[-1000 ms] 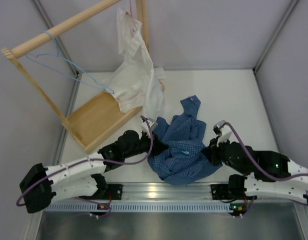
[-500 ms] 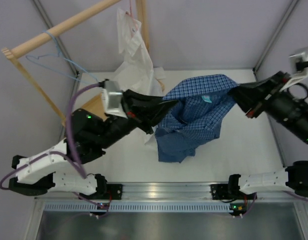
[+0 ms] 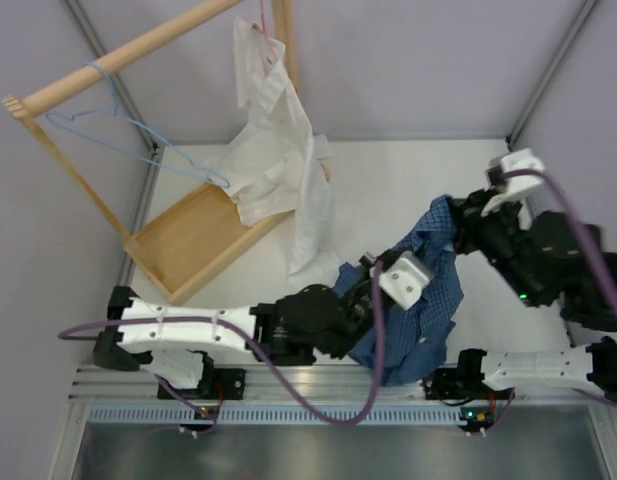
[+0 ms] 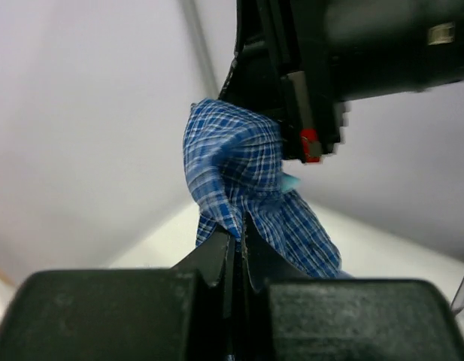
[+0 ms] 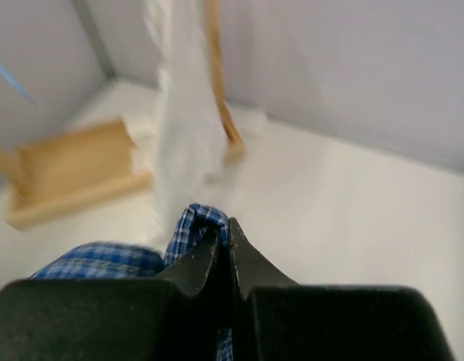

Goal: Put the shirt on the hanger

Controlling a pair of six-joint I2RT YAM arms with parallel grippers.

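Note:
The dark blue checked shirt [image 3: 428,300] hangs bunched between my two grippers, right of centre, its lower part drooping toward the near edge. My left gripper [image 3: 426,268] is shut on a fold of the shirt [image 4: 235,169]. My right gripper [image 3: 454,215] is shut on another fold at the shirt's top [image 5: 188,226]. In the left wrist view the right arm's black body [image 4: 352,45] is close above the cloth. The light-blue wire hanger [image 3: 118,130] hangs empty on the wooden rod [image 3: 128,50] at the far left, well away from both grippers.
A white shirt [image 3: 273,150] hangs from the same rod and drapes onto the wooden rack base [image 3: 188,240]; it shows blurred in the right wrist view [image 5: 179,113]. Grey walls and metal posts close in the white table [image 3: 388,180].
The shirt was held spread high between widely parted grippers; now the grippers are close together at the right, and the shirt hangs bunched and lower. The left arm has stretched out to the right.

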